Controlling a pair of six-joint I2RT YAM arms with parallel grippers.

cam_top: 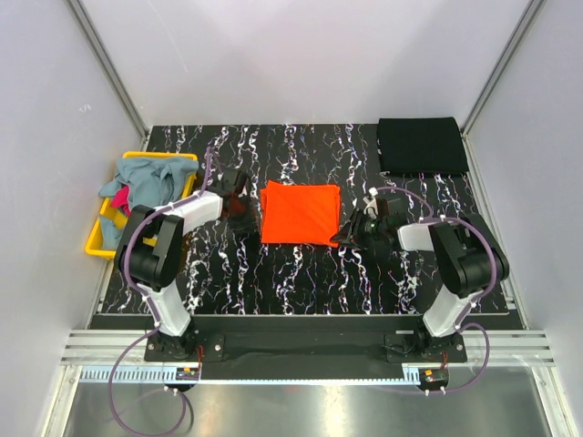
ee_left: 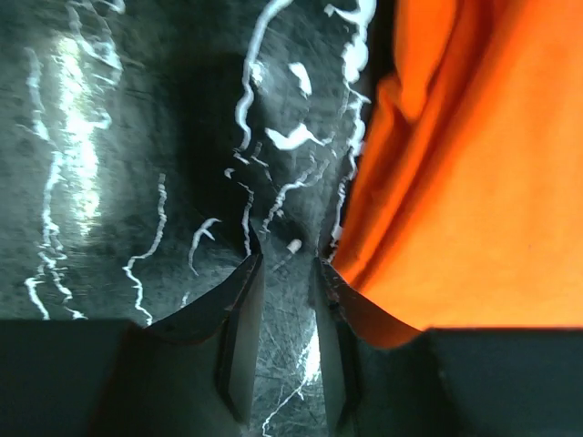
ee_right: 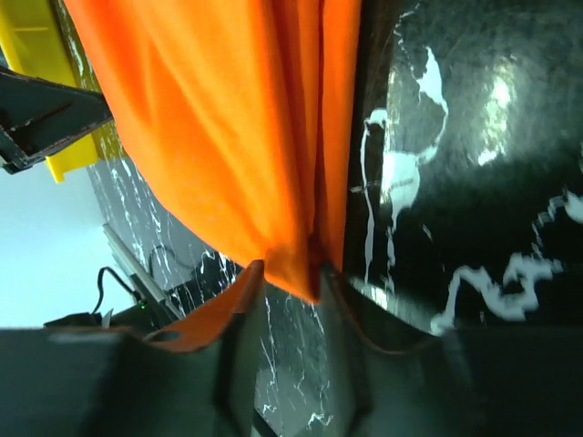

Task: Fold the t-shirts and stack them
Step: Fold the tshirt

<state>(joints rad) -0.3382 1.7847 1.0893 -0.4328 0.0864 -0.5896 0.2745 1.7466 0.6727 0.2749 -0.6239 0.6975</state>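
Observation:
A bright orange t-shirt (cam_top: 299, 213) lies folded flat as a rectangle at the table's middle. My left gripper (cam_top: 244, 204) sits at its left edge, open and empty (ee_left: 284, 264), with the orange cloth (ee_left: 474, 164) just right of its right finger. My right gripper (cam_top: 347, 233) is at the shirt's near right corner, open, with that orange corner (ee_right: 296, 264) lying between its fingertips (ee_right: 290, 271). A black t-shirt (cam_top: 422, 146) lies folded at the back right. Grey-blue (cam_top: 146, 180) and magenta (cam_top: 119, 202) shirts are heaped in the bin.
A yellow plastic bin (cam_top: 98, 240) stands at the table's left edge, beside the left arm; its corner shows in the right wrist view (ee_right: 41, 55). The black marbled table (cam_top: 301, 273) is walled by grey panels at left, back and right.

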